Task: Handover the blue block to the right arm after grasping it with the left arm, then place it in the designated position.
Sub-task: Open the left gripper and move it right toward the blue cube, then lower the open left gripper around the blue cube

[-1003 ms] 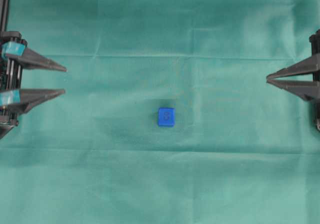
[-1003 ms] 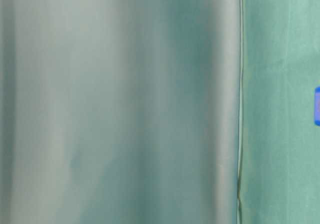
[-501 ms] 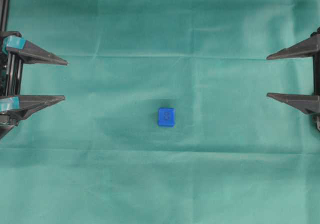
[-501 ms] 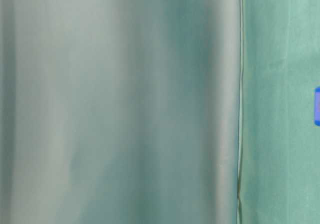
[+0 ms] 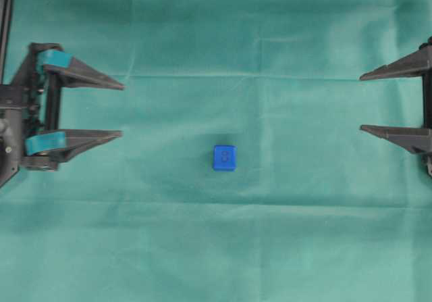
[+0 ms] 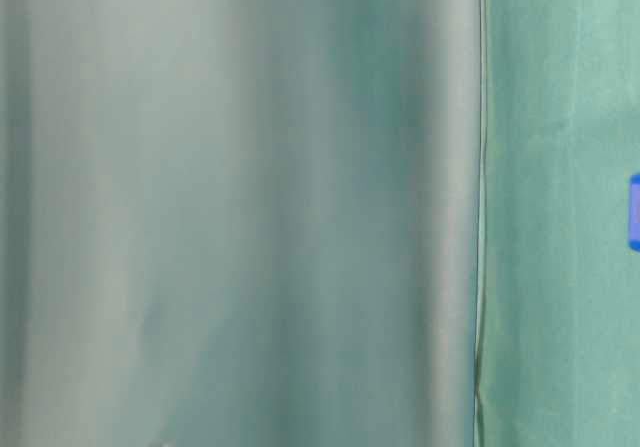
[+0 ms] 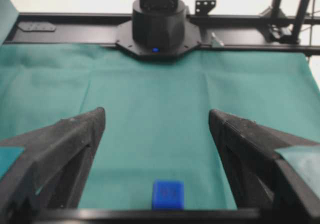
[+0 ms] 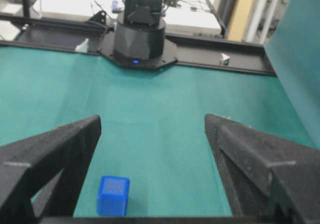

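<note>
Your left gripper (jaws wide, empty) has the blue block ahead, slightly toward its lower finger.

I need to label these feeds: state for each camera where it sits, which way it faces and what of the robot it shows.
Overhead: above, looking straight down; blue block between open left gripper and right gripper.
Table-level: low, mostly blurred green cloth; no robot visible.
Left wrist: faces the opposite arm's base between its own fingers.
Right wrist: likewise.
All four show the block.
</note>
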You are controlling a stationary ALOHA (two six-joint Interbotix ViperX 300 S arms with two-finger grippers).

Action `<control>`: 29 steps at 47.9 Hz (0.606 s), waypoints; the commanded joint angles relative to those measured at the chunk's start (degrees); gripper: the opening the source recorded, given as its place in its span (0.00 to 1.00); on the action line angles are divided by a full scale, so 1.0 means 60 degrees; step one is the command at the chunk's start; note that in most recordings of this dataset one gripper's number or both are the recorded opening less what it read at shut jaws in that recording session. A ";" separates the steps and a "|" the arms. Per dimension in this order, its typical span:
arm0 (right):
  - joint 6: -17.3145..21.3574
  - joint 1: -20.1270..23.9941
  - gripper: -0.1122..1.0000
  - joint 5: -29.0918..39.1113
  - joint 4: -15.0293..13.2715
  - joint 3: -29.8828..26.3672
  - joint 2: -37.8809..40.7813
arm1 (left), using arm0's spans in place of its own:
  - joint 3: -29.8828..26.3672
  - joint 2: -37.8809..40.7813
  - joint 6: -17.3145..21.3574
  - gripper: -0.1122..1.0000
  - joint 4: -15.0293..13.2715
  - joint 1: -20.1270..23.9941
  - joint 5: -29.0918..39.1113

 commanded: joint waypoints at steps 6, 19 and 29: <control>0.0000 -0.0044 0.94 -0.0088 0.0000 -0.0249 0.0059 | -0.1143 0.1494 0.0000 1.00 0.0015 -0.0190 -0.0776; 0.0000 -0.0176 0.94 -0.0088 -0.0015 -0.0249 0.0059 | -0.3018 0.3618 0.0044 1.00 0.0015 -0.0337 -0.0791; 0.0000 -0.0249 0.94 -0.0088 -0.0015 -0.0249 0.0073 | -0.4102 0.4526 0.0044 1.00 0.0015 -0.0337 -0.0322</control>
